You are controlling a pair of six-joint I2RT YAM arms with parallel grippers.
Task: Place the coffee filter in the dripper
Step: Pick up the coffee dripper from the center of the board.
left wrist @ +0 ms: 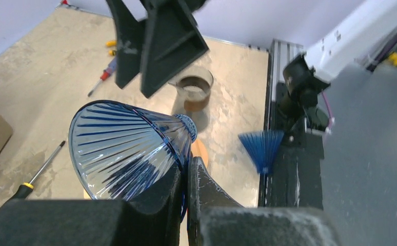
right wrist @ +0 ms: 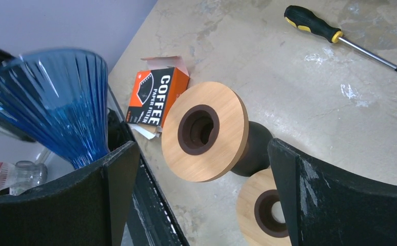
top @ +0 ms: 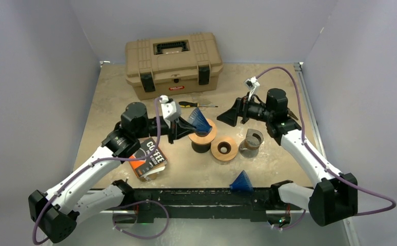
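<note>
The left gripper (left wrist: 187, 166) has its jaws clamped on the wall of the translucent blue ribbed dripper (left wrist: 119, 148), which looks rigid and slick. The right gripper (right wrist: 201, 148) has its jaws apart. Beyond the left jaws lies what is likely a second blue ribbed dripper (left wrist: 262, 146); it looks light and rigid, so pinch its edge.

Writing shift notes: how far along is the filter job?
Done: the left gripper is shut on the blue dripper. In hand: it hangs tilted over the wooden stand; the right gripper is open, empty. Left: no loose filter shows outside the coffee filter box.

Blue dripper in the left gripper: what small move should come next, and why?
Probably lower it into the hole of the wooden stand: the left gripper is shut on the blue dripper, tilted near that stand, not seated.
</note>
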